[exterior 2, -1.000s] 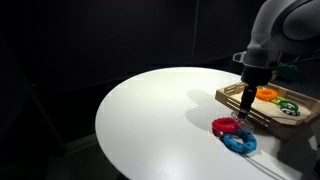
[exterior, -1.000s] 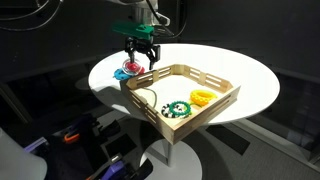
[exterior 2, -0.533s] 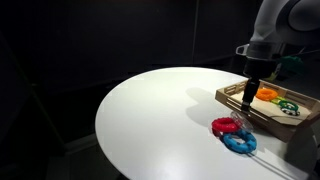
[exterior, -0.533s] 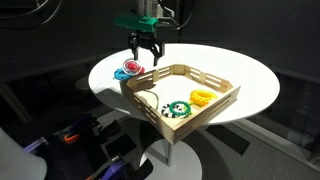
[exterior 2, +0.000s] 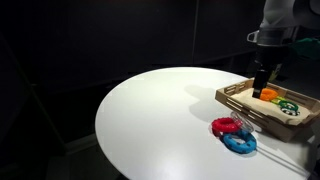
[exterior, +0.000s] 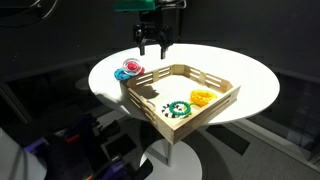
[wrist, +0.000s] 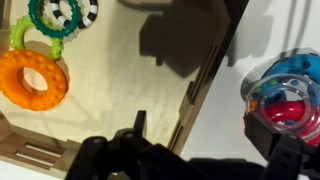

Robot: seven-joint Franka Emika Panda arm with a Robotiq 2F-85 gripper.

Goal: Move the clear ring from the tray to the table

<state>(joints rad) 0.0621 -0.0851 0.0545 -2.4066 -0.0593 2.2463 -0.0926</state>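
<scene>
The clear ring (wrist: 262, 82) lies on the white table (exterior: 240, 75), resting against a red ring (exterior 2: 226, 126) and a blue ring (exterior 2: 240, 144) just outside the tray. It is faint in both exterior views. The light-wood tray (exterior: 215, 112) holds a yellow-orange ring (exterior: 203, 96) and a green ring with a black-and-white striped ring against it. My gripper (exterior: 152, 42) hangs open and empty, high above the tray's wall nearest the ring pile. In the wrist view, my gripper (wrist: 213, 140) has one finger over the tray and the other over the table.
The wrist view also shows the orange ring (wrist: 35, 80), a light green ring (wrist: 20, 35) and the tray's slatted wall (wrist: 205, 80). The tray (exterior 2: 240, 101) sits near the table edge. Dark floor and clutter surround the table.
My gripper has risen from just above the ring pile and moved a little towards the tray, open and empty. The rings have stayed on the table.
</scene>
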